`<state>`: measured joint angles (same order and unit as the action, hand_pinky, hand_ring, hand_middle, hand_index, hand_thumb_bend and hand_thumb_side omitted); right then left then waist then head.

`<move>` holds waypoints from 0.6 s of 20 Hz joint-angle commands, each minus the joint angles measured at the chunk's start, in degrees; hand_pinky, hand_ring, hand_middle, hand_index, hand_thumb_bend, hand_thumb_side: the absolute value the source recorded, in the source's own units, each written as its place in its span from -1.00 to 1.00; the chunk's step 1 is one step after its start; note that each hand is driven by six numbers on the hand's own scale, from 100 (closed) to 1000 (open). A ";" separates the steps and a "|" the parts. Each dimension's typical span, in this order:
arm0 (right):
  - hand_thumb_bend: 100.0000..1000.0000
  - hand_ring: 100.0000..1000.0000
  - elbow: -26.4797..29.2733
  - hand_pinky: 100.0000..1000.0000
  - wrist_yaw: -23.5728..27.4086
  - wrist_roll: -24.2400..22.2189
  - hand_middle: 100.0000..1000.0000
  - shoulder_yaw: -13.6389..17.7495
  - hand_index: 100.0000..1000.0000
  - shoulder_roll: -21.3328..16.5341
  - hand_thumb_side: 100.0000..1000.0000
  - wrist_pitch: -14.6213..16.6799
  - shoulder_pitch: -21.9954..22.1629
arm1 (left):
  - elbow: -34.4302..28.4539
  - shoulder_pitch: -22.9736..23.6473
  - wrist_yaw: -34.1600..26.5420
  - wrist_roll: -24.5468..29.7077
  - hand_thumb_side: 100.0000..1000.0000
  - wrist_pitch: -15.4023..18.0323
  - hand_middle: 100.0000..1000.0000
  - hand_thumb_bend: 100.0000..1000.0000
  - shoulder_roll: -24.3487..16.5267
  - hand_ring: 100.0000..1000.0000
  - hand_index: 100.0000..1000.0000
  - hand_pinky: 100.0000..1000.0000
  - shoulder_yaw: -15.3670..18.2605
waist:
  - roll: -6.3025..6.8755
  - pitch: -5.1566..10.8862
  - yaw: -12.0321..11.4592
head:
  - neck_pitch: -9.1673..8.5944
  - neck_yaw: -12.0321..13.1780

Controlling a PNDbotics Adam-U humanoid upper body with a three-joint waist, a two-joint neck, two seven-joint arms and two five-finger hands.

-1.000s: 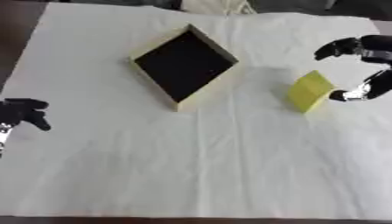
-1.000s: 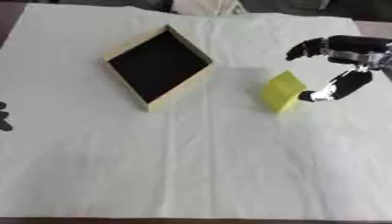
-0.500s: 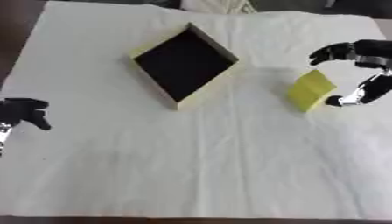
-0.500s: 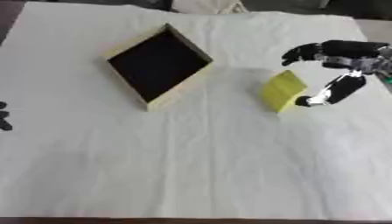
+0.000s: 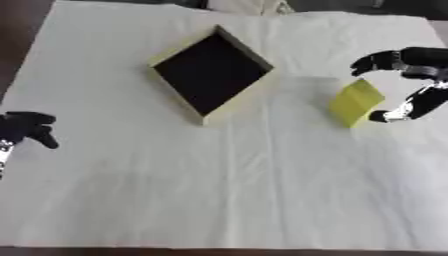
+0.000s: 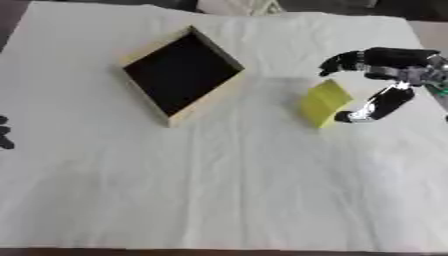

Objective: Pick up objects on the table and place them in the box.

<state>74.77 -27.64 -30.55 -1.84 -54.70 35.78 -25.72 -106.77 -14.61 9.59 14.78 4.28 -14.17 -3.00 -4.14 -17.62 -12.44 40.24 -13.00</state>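
Presently, right hand (image 6: 385, 75): enters from the right edge, curved like an open claw around the yellow block (image 6: 324, 103). Upper fingers (image 6: 337, 62) arch above the block's far corner; the lower digit reaches down to its near right side, tip just beside it. Whether any tip touches cannot be told. Nothing is clasped; the fingers are spread wide.

Left hand (image 5: 24, 127): at the left edge, low, held above the cloth, fingers relaxed and holding nothing.

Yellow block: stands tilted on the white cloth (image 5: 236, 185), right of centre, apart from the box.

Box (image 5: 210, 72): pale rim, black inside, turned corner-on like a diamond, left of the block, toward the far side of the bench.

Markings: no writing readable on block or box.

Room: wide bare cloth across the near half; a clear strip separates block and box; dark bench edge shows at the left and the near edge.
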 commanded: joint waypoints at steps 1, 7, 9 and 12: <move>-0.29 0.78 -0.71 0.66 -0.63 -1.41 0.86 0.30 0.85 -1.38 -0.06 1.19 -1.01 | -1.39 -0.68 -0.28 0.25 0.85 0.17 -0.21 -0.75 -0.76 -0.08 0.34 0.52 -0.18 | 0.20 0.71 -0.23 | -0.56 -0.05; -0.30 0.78 -1.96 0.66 -0.77 -2.38 0.85 0.16 0.84 -1.07 -0.04 1.44 -1.46 | -1.46 -0.96 -0.30 0.49 0.85 0.27 -0.21 -0.75 -0.83 -0.08 0.34 0.52 -0.26 | 0.01 0.44 -0.73 | -0.73 -0.09; -0.30 0.78 -2.23 0.66 -0.77 -2.86 0.84 0.09 0.84 -1.02 -0.04 1.51 -1.52 | -1.48 -1.04 -0.30 0.55 0.85 0.30 -0.21 -0.75 -0.86 -0.08 0.34 0.52 -0.27 | -0.03 0.35 -0.87 | -0.76 -0.14; -0.31 0.79 -2.59 0.67 -0.65 -3.84 0.84 0.00 0.83 -0.96 -0.04 1.64 -1.56 | -1.51 -1.12 -0.29 0.64 0.85 0.34 -0.21 -0.76 -0.90 -0.08 0.34 0.52 -0.29 | -0.10 0.25 -1.03 | -0.80 -0.17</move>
<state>72.15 -28.14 -31.51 -2.17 -54.08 34.90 -26.66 -106.81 -15.13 9.59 15.18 4.51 -14.17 -3.33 -4.36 -18.26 -13.44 39.91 -13.06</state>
